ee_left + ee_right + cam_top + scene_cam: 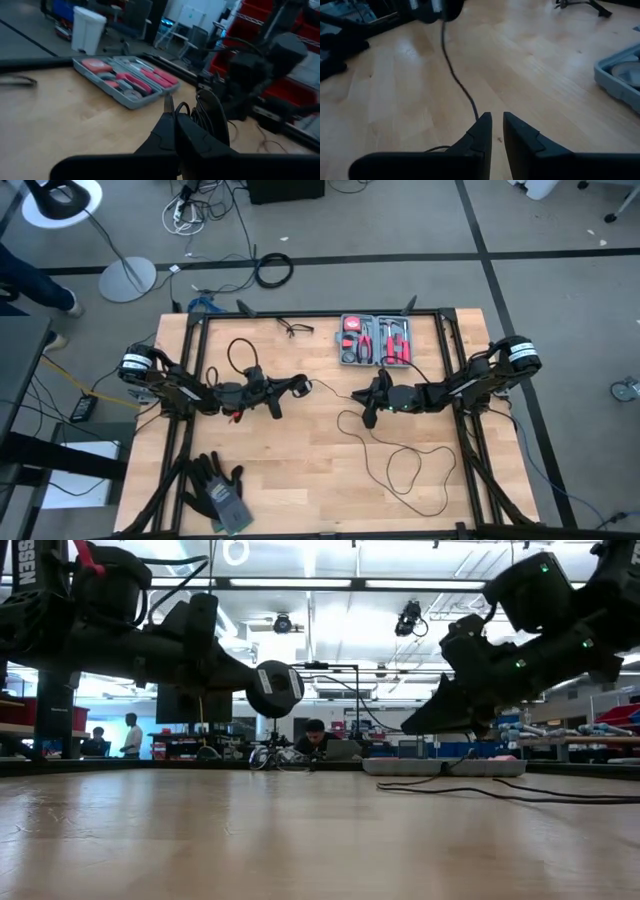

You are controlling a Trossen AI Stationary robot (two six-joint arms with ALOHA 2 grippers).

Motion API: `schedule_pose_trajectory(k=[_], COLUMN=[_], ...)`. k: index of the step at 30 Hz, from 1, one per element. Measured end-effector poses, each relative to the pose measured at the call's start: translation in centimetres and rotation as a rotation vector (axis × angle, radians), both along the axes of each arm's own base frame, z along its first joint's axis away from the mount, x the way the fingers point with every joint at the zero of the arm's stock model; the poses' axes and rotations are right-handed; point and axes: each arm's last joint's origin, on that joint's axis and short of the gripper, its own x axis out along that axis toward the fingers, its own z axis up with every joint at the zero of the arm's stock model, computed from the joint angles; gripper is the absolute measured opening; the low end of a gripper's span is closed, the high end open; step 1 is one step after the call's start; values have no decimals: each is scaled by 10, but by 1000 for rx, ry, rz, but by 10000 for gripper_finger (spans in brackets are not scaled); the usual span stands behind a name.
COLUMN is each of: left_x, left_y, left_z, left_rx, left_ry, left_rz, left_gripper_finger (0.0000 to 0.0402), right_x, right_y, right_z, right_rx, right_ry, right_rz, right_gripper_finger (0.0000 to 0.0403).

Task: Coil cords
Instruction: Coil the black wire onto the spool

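The table (300, 480) is pale blond wood with a fine grain, framed by a black rail. Across it runs the thin black cable (400, 465), ending in a black puck (274, 689). At the far edge sits a grey tool case (374, 340) holding red-handled tools. On the near left lie dark grey gloves (215, 488). Both arms are black.
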Motion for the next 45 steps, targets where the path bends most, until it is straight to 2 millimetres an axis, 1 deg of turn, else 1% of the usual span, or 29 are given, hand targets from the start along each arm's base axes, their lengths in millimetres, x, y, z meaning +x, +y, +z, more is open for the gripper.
schedule_pose_trajectory(k=[3,6,8,12,16,19,27,32,37,41,45], left_x=[0,-1,-1,-1,-2,-1,15,19,20,21,27], left_y=[1,1,2,2,3,1,-9,-10,-10,-10,-11], left_z=[2,3,3,3,3,4,15,19,19,21,28], left_rx=[28,46,47,48,47,49,131,152,151,148,168], left_ry=[-6,-10,-6,-5,-6,-4,16,18,14,1,-13], left_rz=[30,53,69,93,120,154,162,167,168,170,173], left_gripper_finger=[0,0,0,0,0,0,0,0,0,0,0], right_x=[8,15,19,25,26,26,27,27,27,27,27], right_y=[5,10,11,10,4,4,4,4,1,-3,-6], right_z=[5,9,13,19,19,19,20,20,20,20,19], right_rx=[-54,-121,-162,-177,-181,-170,-181,-257,-292,-328,-333], right_ry=[17,68,96,89,93,90,82,114,131,151,165], right_rz=[21,-1,-24,-56,-79,-68,-51,-14,-36,-45,-55], right_gripper_finger=[28,6,5,15,24,39,112,150,156,149,138])
